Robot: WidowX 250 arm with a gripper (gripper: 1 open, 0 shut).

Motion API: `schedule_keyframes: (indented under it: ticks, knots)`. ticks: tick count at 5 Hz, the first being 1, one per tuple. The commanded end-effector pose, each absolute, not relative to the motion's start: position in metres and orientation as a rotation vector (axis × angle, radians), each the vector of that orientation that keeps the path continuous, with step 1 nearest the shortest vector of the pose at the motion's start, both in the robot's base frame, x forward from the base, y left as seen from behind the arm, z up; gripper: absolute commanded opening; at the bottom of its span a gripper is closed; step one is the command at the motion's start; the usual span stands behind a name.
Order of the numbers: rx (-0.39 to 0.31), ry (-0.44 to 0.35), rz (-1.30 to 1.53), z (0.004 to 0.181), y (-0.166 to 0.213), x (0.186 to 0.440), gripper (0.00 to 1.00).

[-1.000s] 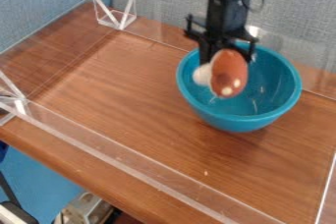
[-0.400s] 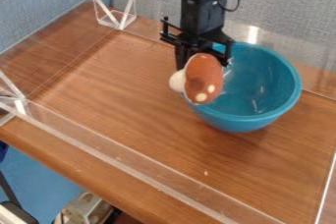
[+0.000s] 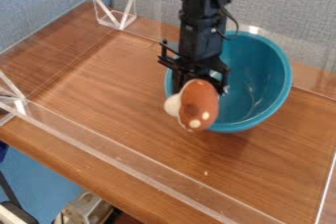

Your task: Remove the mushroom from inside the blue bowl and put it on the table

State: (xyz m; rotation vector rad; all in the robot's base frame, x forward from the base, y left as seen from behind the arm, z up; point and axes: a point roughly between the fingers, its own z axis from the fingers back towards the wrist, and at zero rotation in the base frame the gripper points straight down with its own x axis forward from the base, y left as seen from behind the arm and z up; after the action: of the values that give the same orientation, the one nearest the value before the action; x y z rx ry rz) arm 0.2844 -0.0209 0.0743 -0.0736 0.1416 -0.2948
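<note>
- Gripper (image 3: 194, 78): black, on a black arm that comes down from the top of the view; points downward, jaws clamped on the mushroom at its upper end.
- Mushroom (image 3: 197, 103): reddish-brown rounded cap facing the camera, a bit of cream-white stem showing at its left side; hangs from the gripper in front of the bowl's left outer wall, outside the rim. Whether its lower end touches the wood cannot be told from this view.
- Blue bowl (image 3: 257, 81): round, deep, glossy teal-blue; is tipped toward the camera on the table at right of centre, near the far edge. The inside that shows is bare, with a pale glint on the inner wall. Its left rim is partly hidden behind the gripper and mushroom.
- Table (image 3: 118, 90): reddish-brown wood grain, running from upper left to lower right.
- Clear acrylic walls (image 3: 157, 154): low, along the table's edges; the near one runs across the foreground.
- Clear triangular brackets (image 3: 116, 14): at the far left corner of the walls.
</note>
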Motion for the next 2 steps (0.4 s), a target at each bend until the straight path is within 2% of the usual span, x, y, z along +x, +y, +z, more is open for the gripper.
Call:
schedule_keyframes:
  ticks: [1,2]
  knots:
    - [-0.066,0.125,-0.365,0.069,-0.031,0.282,0.0]
    - [-0.062,0.156,-0.414,0.047,-0.042,0.283,0.0]
